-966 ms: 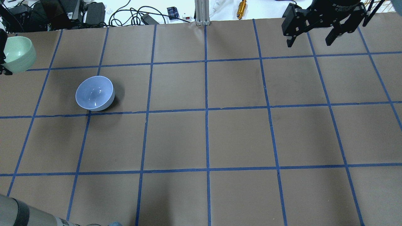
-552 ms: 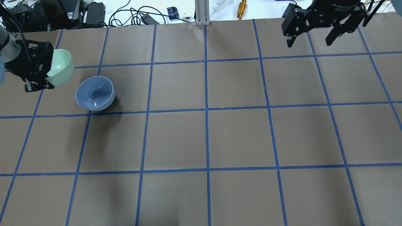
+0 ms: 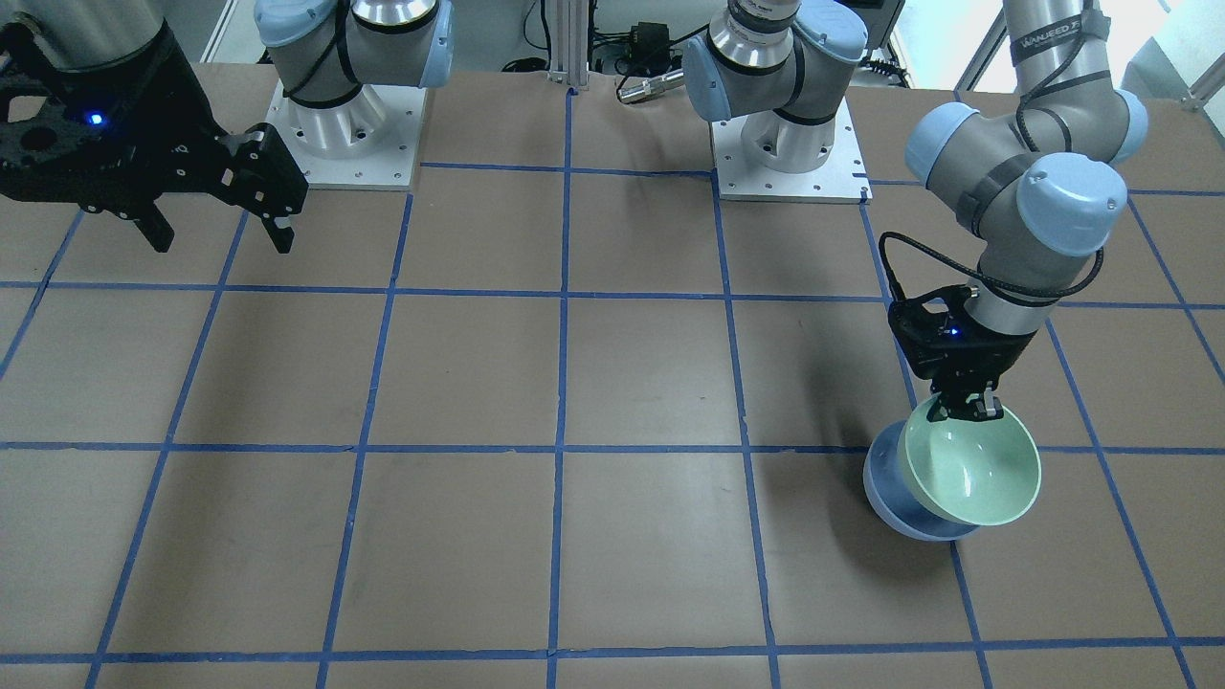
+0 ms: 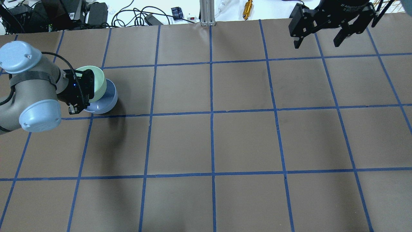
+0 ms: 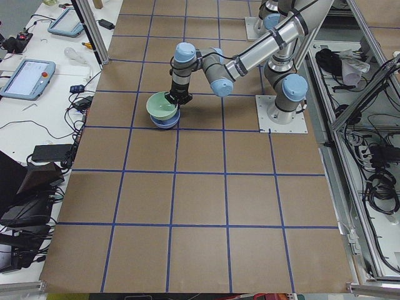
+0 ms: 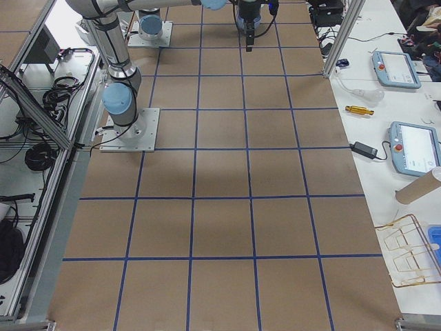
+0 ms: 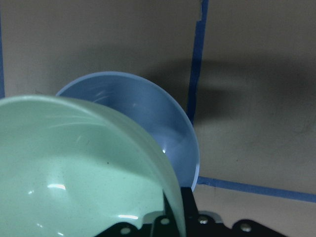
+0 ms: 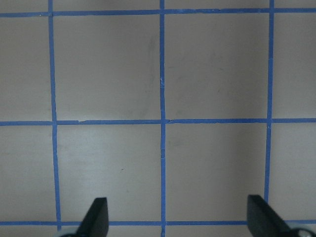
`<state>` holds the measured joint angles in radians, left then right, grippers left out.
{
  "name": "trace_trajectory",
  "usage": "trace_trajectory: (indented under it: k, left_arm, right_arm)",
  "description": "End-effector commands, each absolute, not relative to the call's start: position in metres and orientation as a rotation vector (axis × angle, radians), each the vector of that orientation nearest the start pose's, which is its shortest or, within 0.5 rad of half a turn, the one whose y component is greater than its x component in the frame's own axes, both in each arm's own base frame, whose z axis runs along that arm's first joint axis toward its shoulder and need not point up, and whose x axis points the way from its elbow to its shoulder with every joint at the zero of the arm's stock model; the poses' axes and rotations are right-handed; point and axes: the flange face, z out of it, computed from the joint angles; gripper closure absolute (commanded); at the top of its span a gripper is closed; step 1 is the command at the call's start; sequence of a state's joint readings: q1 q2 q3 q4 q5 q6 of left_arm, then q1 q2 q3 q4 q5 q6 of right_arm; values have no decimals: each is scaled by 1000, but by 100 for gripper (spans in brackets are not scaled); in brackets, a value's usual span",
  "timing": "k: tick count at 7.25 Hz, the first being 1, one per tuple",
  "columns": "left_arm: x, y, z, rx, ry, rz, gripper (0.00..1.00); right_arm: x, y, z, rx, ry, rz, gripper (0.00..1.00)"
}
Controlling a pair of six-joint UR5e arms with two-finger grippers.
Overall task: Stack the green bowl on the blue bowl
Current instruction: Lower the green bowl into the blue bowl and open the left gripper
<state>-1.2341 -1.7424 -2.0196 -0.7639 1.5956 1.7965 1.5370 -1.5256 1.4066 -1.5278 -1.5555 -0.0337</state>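
My left gripper (image 3: pixel 967 410) is shut on the rim of the pale mint-green bowl (image 3: pixel 974 469) and holds it tilted just above the pale blue bowl (image 3: pixel 890 498), which sits on the table. In the overhead view the green bowl (image 4: pixel 98 82) overlaps the far left part of the blue bowl (image 4: pixel 107 100). The left wrist view shows the green bowl (image 7: pixel 74 177) in front of the blue bowl (image 7: pixel 148 118). My right gripper (image 4: pixel 318 35) is open and empty, high over the far right of the table; its fingertips (image 8: pixel 98 215) show in the right wrist view.
The table is brown paper with a blue tape grid (image 4: pixel 211 111). Cables, boxes and a brass cylinder (image 4: pixel 247 9) lie past the far edge. The two arm bases (image 3: pixel 345 124) stand at the robot's side of the table.
My left arm has carried the green bowl to the right, from the table's left edge to over the blue bowl. The blue bowl and the right arm have not moved.
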Motion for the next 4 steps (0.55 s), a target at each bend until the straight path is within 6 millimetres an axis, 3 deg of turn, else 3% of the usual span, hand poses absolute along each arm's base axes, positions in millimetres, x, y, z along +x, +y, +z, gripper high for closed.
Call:
trace_trajectory:
  k: [1, 2, 3, 4]
  left_arm:
    - [43, -526, 258, 1911, 2294, -117, 2]
    - [44, -527, 260, 1887, 2306, -116, 0]
    - [45, -528, 275, 1871, 2298, -128, 0]
    - [45, -532, 302, 1860, 2324, -118, 0]
  right_arm:
    - [117, -520, 542, -1, 3127, -121, 0]
    - [117, -520, 541, -3, 3128, -118, 0]
    - [117, -520, 542, -3, 3127, -121, 0]
    - [117, -520, 541, -3, 3127, -118, 0]
